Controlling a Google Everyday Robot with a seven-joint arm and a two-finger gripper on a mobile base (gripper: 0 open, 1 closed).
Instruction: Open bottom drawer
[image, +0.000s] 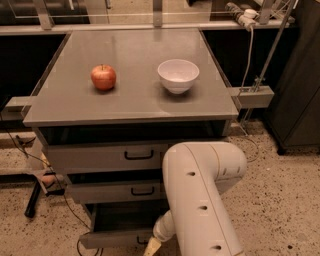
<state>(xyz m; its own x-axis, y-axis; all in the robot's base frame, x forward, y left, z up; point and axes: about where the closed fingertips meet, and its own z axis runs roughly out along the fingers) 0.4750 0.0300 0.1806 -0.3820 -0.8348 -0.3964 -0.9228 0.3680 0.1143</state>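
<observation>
Grey bottom drawer (113, 240) juts forward, front horizontal, tool (152, 247) at it.

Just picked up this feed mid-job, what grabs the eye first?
The big white robot arm fills the lower foreground, its gripper down at the front of the bottom drawer, which appears partly pulled out. On the grey cabinet top, a red apple sits left of a white bowl.

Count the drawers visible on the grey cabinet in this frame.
3, stacked under the tabletop: top drawer just below it; middle drawer beneath; bottom drawer lowest, pulled partly out, with the gripper at its front. The arm hides their right ends.
</observation>
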